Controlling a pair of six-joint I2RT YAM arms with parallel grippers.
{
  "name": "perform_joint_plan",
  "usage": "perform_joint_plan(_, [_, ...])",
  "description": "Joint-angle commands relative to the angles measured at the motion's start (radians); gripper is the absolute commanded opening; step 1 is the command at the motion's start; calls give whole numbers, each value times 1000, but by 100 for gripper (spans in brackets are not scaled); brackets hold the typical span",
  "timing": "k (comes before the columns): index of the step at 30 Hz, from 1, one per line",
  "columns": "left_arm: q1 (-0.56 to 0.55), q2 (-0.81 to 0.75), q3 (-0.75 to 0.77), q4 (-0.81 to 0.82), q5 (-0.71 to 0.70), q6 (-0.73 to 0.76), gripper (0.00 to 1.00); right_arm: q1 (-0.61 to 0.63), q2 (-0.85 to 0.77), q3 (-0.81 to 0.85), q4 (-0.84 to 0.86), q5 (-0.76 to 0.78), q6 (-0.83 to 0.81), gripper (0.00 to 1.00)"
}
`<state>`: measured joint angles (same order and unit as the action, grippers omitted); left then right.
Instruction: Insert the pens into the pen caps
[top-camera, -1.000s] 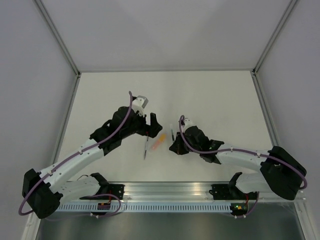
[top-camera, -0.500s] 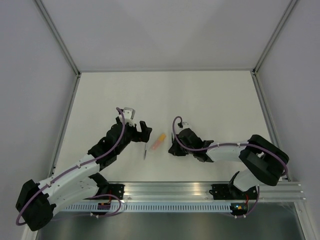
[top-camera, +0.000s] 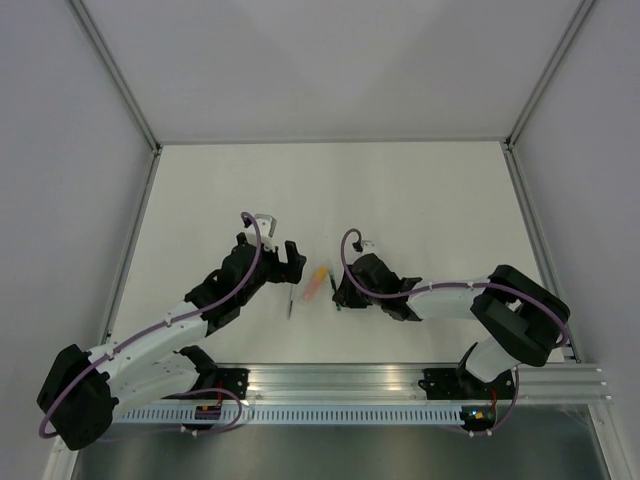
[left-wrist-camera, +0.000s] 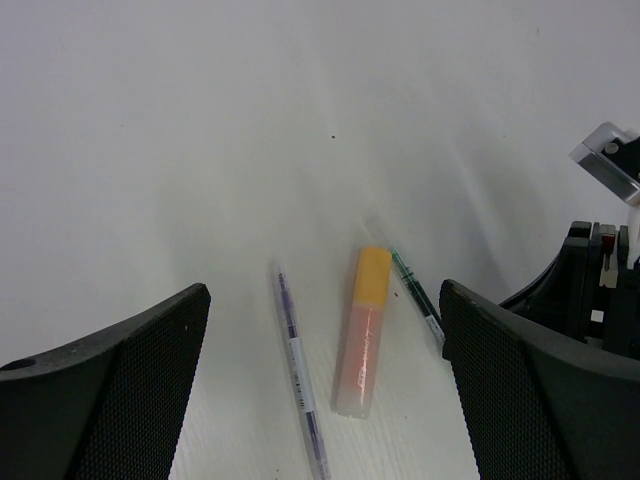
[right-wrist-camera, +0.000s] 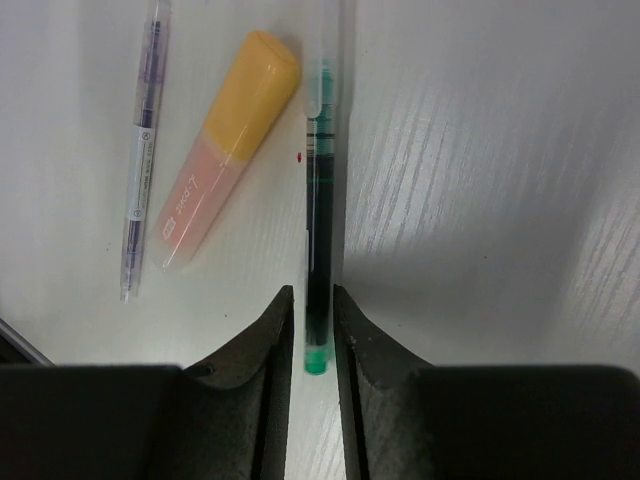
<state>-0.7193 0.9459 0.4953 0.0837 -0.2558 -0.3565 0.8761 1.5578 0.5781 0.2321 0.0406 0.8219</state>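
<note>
Three pens lie together on the white table. The thin grey-white pen (left-wrist-camera: 298, 385) is on the left. The orange pen (left-wrist-camera: 358, 350) is in the middle, with a stubby orange-yellow cap (left-wrist-camera: 372, 275) on its far end. The teal-green pen (right-wrist-camera: 317, 250) is on the right, with a clear tube at its far end. My right gripper (right-wrist-camera: 313, 300) is low on the table and part open around the green pen's near end. My left gripper (left-wrist-camera: 320, 400) is wide open and empty above the grey-white and orange pens. In the top view the left gripper (top-camera: 294, 262) and right gripper (top-camera: 340, 296) flank the orange pen (top-camera: 316, 284).
The white table (top-camera: 420, 190) runs to grey walls at the back and sides. An aluminium rail (top-camera: 330, 380) lies along the near edge. The right gripper's body (left-wrist-camera: 590, 290) shows at the right of the left wrist view, close to the green pen.
The right gripper has lowered toward the table and now has the green pen between its fingers. The left gripper has drawn back from the far side and stays open.
</note>
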Motion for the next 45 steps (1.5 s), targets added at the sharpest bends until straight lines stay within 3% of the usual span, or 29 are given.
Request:
perform_joint_plan(1, [0,39,58,11,32,33,99,4,2,23,-56,41,5,28])
perform_joint_plan(14, [1,47,58,-1,-10,45,100,6,15,92,-122,67,-35,28])
perform_joint_plan(23, [0,-15,39,-9,-75,33,99,4,70,207,-189,165,-102,15])
perform_joint_plan(31, [0,-145,-17,16,-132,17,100,6,186,312,-252,203,-125,21])
perform_joint_plan(45, [1,-144,-15,14,-126,17,100,8,291,373,-172,127,-112,25])
